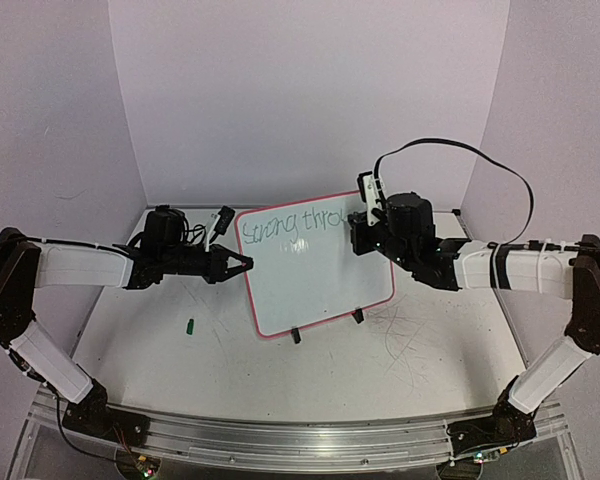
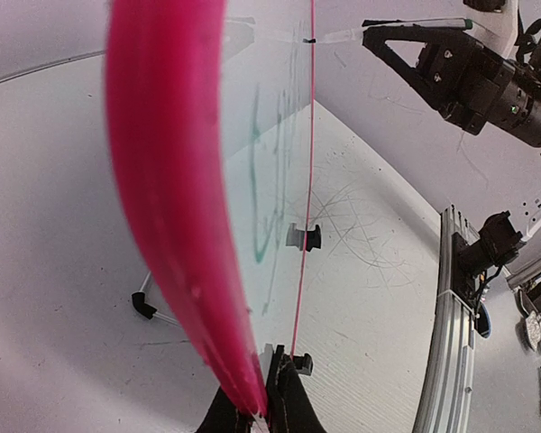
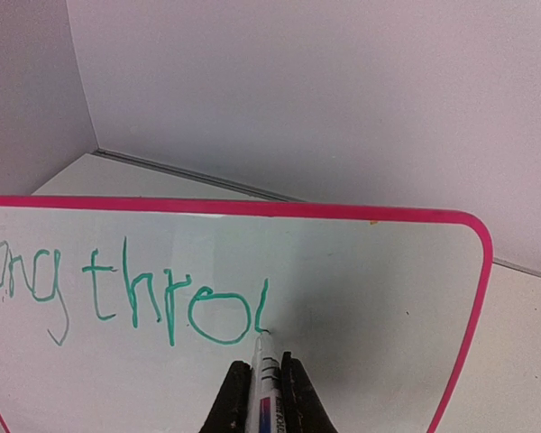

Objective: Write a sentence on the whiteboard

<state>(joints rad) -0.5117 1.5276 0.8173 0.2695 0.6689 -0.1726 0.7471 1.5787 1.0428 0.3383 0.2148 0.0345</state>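
Right pincer (image 3: pixel 261 397) is closed tight on the marker (image 3: pixel 264 361), its tip touching the whiteboard (image 3: pixel 370 298) at the half-made "u" of "throu". The sentence (image 1: pixel 292 227) runs along the top of the board, which stands tilted back on its black clip feet (image 1: pixel 296 336) on the table (image 1: pixel 420 350). Left pincer (image 2: pixel 257 417) pinches the board's pink rim (image 2: pixel 167 189) at the left edge, bracing it. To do this well, I'd say: light, even pressure, finish that upstroke, and write small letters. There's little room before the right rim, so "struggles" wants a second line underneath.
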